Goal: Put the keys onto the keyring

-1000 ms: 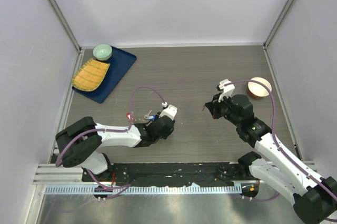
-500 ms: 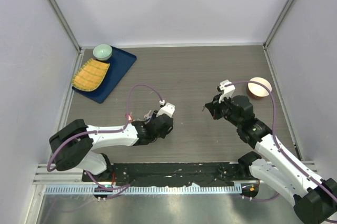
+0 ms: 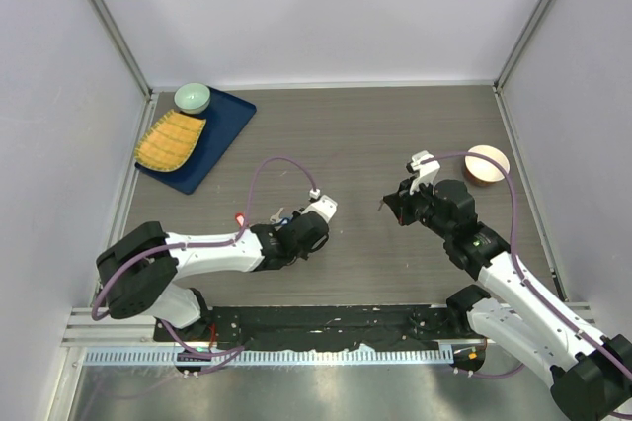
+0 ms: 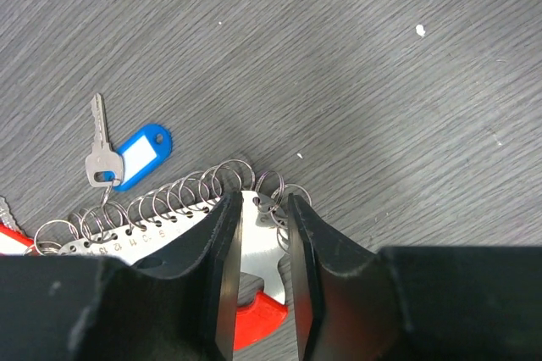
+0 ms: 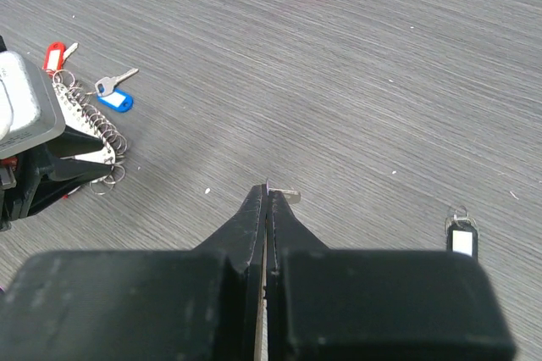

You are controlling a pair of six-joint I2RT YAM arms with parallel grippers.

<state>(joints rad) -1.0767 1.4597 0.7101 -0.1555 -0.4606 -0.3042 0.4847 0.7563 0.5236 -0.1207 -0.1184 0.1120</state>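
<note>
L hand over keyring [image 4: 165, 207], R hand [image 5: 268, 193] pinching key [image 5: 286, 195]

Shiny metal keyring [image 4: 178, 200], glossy blue plastic tag [image 4: 142, 151], matt woodgrain table [image 4: 381, 81]

In the left wrist view the left gripper [image 4: 258, 208] covered the lower part of the keyring [image 4: 161, 217], so whether its fingers pinched the plate or only straddled it could not be told. At nine o'clock the frame edge cut off a red tag [image 4: 8, 241]. The right gripper [image 5: 268, 196] hid all but a small silver piece [image 5: 288, 195] poking toward three o'clock, too little to identify, and from above the keyring lay mostly under the left gripper.
</note>
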